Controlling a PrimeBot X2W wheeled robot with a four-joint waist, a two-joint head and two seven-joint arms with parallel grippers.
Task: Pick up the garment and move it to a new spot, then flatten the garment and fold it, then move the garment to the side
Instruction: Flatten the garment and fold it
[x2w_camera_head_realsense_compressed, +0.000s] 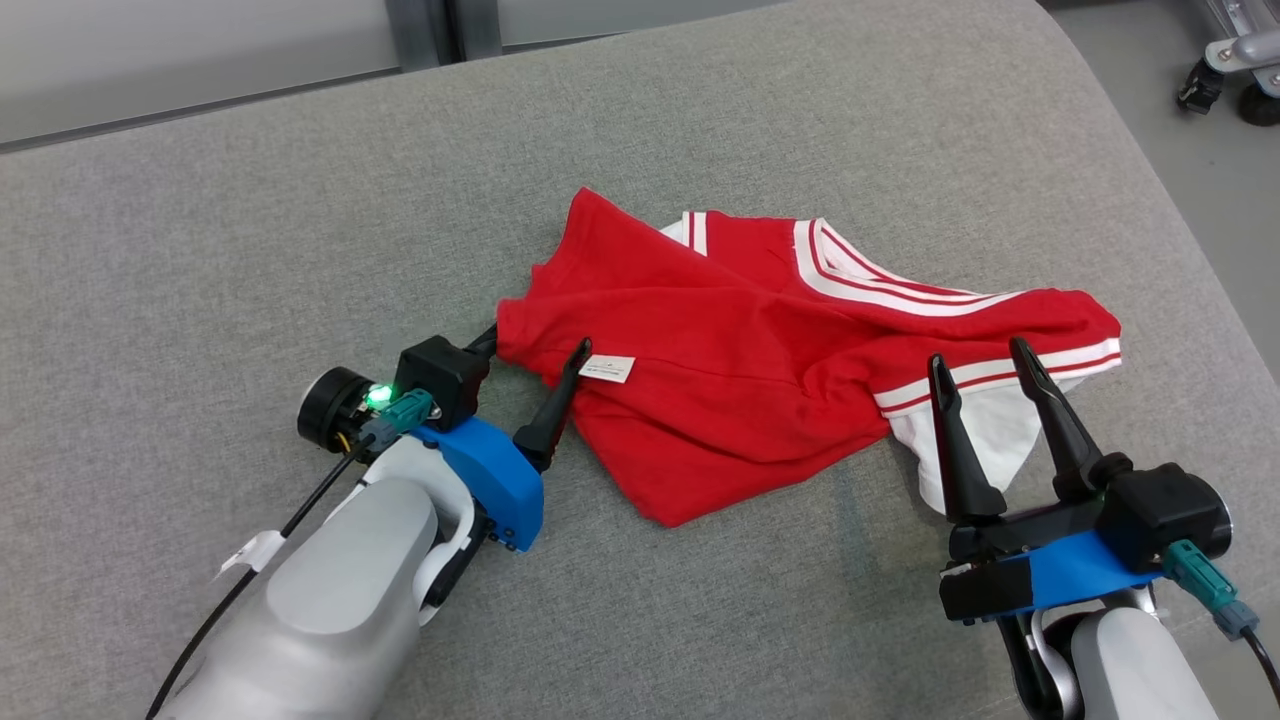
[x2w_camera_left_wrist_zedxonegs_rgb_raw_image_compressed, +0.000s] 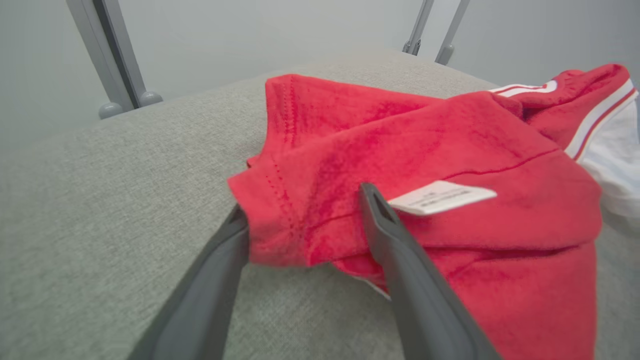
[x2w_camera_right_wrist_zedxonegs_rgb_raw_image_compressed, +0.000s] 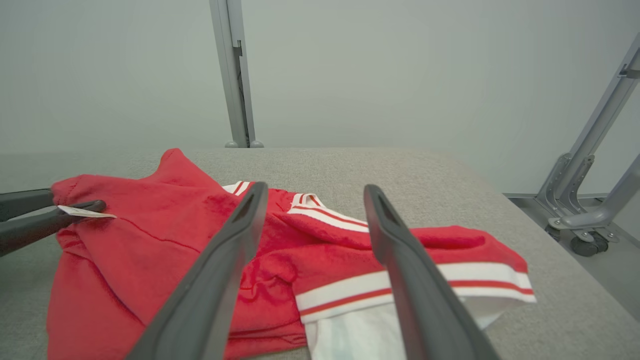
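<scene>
The garment is red with white-and-red striped trim and a white part, and lies crumpled in the middle of the grey padded surface. My left gripper is open, its two fingers straddling the garment's left corner by a white label. The left wrist view shows that corner between the fingers, with the left gripper not closed on it. My right gripper is open above the striped hem and white part at the garment's right end. The right gripper holds nothing.
The padded surface rounds off to the floor on the right. A wheeled metal frame stands on the floor at the far right. A grey upright post rises behind the surface's far edge. Bare padding lies left and in front of the garment.
</scene>
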